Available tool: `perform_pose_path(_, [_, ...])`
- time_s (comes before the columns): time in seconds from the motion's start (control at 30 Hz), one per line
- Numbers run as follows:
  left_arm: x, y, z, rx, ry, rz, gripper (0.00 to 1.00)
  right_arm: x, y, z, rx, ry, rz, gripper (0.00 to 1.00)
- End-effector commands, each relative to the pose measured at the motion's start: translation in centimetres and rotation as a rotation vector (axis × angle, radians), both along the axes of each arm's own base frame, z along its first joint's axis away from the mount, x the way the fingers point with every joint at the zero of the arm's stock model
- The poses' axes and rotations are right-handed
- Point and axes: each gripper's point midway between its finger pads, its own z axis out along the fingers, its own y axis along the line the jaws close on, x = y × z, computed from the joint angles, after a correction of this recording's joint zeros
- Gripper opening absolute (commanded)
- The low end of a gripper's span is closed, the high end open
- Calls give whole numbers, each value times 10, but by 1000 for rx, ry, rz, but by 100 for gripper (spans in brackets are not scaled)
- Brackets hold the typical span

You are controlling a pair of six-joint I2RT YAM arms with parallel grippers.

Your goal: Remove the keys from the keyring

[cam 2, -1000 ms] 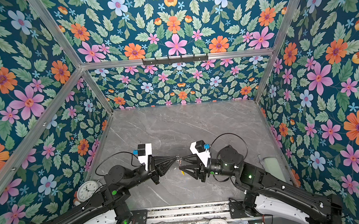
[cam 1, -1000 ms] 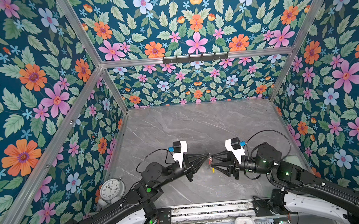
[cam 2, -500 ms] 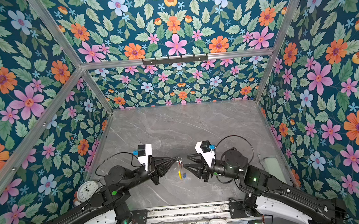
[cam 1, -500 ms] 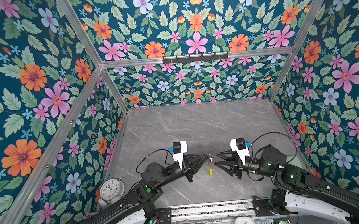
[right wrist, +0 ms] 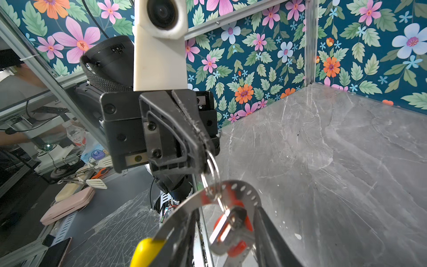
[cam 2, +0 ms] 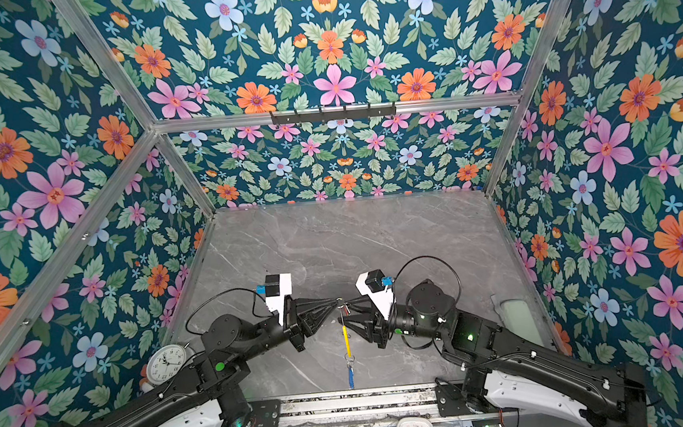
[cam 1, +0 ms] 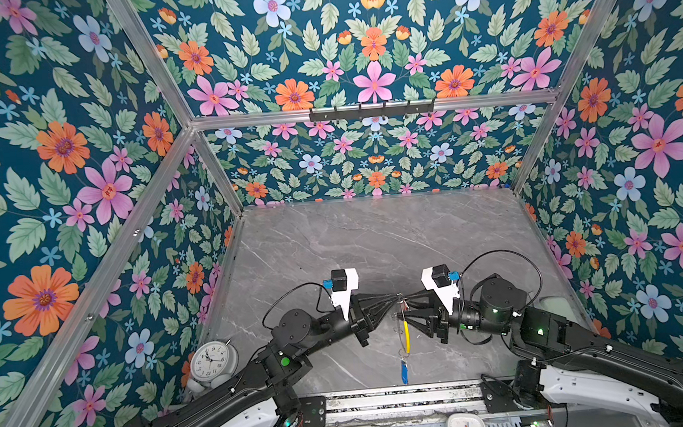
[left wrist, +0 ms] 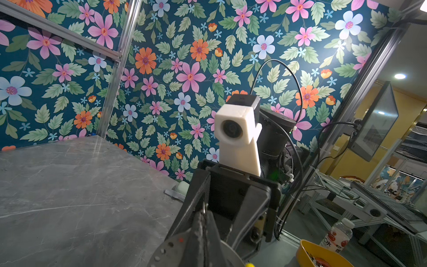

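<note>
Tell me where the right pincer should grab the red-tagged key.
Probably grip the red-tagged key by its flat head and tag, coming from the right arm's side: it dangles under the split ring pinched by the left pincer, between the right pincer's spread fingers.

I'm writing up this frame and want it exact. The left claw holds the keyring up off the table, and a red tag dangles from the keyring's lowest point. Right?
Not quite. The tag dangling at the lowest point is blue, not red, as both top views show. The rest stands: the left claw holds the keyring up off the table.
</note>
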Motion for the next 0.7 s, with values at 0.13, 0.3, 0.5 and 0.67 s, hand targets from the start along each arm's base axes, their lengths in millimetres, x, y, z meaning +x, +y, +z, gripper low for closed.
perform_pose_path(0.13, [0,6,14,-49,-29,17,0,2,-1,7,9,-26,-14,16])
perform_pose_path(0.3, [2,8,15,-57,-20,30,0,-1,1,3,-16,-30,-6,0])
perform_pose_path(0.5, [3,10,17,-71,-17,39,0,-6,8,-9,-70,-21,26,0])
perform_pose_path(0.67, [2,10,17,-77,-16,35,0,-9,15,-18,-98,-1,56,0])
